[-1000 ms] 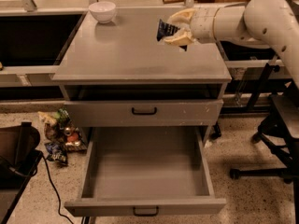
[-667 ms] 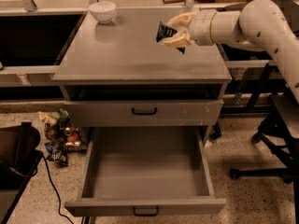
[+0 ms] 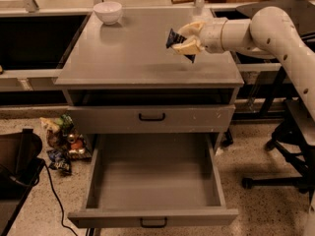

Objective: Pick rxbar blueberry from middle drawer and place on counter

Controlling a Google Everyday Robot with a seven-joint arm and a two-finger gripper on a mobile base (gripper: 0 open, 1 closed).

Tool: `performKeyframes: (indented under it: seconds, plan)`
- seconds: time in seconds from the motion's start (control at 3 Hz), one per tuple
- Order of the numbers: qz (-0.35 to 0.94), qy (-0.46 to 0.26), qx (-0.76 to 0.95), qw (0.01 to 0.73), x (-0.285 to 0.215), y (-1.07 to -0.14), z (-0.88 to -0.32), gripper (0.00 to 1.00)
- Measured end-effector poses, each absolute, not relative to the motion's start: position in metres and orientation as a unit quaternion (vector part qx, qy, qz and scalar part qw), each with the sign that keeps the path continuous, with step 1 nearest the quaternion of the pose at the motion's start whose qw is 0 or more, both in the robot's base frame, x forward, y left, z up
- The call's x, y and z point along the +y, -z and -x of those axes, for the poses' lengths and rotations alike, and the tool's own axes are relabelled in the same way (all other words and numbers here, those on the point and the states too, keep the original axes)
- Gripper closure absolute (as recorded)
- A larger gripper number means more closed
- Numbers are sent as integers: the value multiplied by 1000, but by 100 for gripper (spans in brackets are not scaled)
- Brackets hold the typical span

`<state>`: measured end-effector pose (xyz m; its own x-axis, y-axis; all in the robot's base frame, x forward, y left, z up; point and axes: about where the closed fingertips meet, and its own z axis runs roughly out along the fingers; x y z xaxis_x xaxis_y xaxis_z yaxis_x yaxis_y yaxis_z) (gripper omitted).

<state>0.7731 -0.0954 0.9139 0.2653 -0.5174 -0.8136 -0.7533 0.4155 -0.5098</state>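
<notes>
The rxbar blueberry (image 3: 172, 37), a small flat bar in a dark blue wrapper, sits clamped between the two pale fingers of the pincer (image 3: 181, 39). It is tilted, one end jutting up to the left of the fingers and a dark corner showing beneath them. The pincer holds it over the right part of the desk (image 3: 133, 48), a smooth matte grey top that spreads out below and to its left. The middle drawer (image 3: 155, 181) stands pulled out well below the pincer, showing its broad grey floor, low side walls and small black handle (image 3: 153, 223).
</notes>
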Motion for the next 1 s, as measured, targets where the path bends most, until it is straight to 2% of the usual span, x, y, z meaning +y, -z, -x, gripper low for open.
performKeyframes:
  seconds: [0.67, 1.0]
  plan:
    - [520, -111, 619, 577, -103, -897, -778, 11]
    - [520, -111, 619, 577, -104, -897, -778, 0]
